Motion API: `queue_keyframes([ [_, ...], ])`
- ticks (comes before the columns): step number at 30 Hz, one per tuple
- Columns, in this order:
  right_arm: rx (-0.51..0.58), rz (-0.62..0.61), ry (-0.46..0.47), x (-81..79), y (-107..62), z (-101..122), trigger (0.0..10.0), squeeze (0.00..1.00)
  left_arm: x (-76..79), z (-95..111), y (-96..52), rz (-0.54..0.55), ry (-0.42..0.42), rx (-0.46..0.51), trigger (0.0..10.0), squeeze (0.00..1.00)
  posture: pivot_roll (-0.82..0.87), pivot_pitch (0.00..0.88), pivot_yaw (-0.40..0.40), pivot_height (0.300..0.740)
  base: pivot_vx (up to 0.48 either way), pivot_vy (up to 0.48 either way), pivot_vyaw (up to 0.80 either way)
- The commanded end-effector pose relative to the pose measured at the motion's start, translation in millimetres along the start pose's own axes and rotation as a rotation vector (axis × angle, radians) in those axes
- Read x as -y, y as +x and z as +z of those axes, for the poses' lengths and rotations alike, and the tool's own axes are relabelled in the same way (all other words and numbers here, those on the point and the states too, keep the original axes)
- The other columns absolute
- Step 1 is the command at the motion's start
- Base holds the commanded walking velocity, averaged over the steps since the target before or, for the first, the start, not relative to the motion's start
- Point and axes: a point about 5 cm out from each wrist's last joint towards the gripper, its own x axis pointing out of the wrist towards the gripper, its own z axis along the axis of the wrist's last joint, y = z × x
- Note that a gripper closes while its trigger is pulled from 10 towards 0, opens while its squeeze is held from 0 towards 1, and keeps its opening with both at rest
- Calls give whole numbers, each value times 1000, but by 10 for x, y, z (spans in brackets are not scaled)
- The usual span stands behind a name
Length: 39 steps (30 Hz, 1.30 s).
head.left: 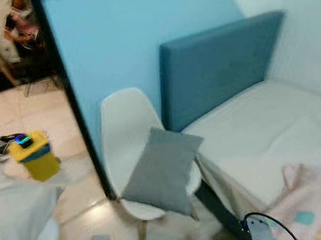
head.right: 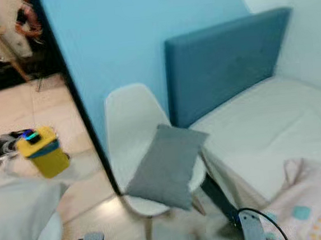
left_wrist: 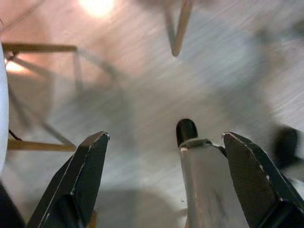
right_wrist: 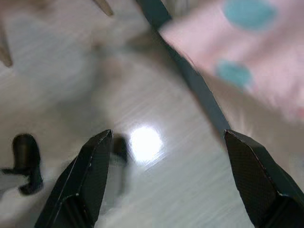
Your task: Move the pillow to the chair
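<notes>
Pretty clearly a bedroom in someone's home; there's a bed (head.left: 274,138) with a blue padded headboard (head.left: 217,64) against a light blue wall (head.left: 125,39). White chair (head.left: 125,128) beside it, tiled floor (head.left: 30,114).

Grey pillow (head.left: 163,171) tilted on white chair (head.left: 124,126)

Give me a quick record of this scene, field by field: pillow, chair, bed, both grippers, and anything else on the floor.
pillow: grey, leaning tilted on the chair seat
chair: white, beside the bed, against the blue wall
bed: white mattress, blue headboard
other pillow: pink patterned, on the bed's near corner
bin: yellow, on the floor to the robot's left
left gripper: open, empty, over the floor
right gripper: open, empty, over the floor near the pink pillow
</notes>
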Motion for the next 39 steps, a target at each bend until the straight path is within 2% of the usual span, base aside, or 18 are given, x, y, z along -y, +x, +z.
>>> queue_keyframes([
  [1, 14, -23, 10, 60, 3, 40, 10000, 0, 34, -76, -14, -9, 2, -27, 10000, 0, 14, 0, 37, 740, 0, -469, -769],
  [12, 186, -139, 106, 396, 5, 507, 10000, 0, 20, -92, -17, -13, 16, -35, 10000, 0, 0, 0, 40, 740, 0, -436, -767],
  [21, 224, -157, 184, 481, -5, 611, 10000, 0, 36, -51, -8, -13, 19, -22, 10000, 0, -7, 0, 37, 740, 0, -69, -766],
  [26, 230, -141, 237, 472, -4, 612, 10000, 0, 38, -44, -7, -13, 20, -18, 10000, 0, -6, 0, 36, 740, 0, 0, -768],
  [31, 267, -73, 299, 394, 1, 680, 10000, 0, 35, -49, -8, -15, 21, -19, 10000, 0, -8, 0, 38, 740, 0, 0, -764],
  [37, 324, 42, 275, 242, 0, 801, 10000, 0, 30, -58, -10, -13, 11, -20, 10000, 0, -12, 0, 39, 740, 0, -480, 0],
  [39, 346, 83, 213, 168, -4, 848, 10000, 0, 17, -45, -9, 6, 5, -12, 10000, 0, -10, 0, 37, 740, 0, -240, 0],
])
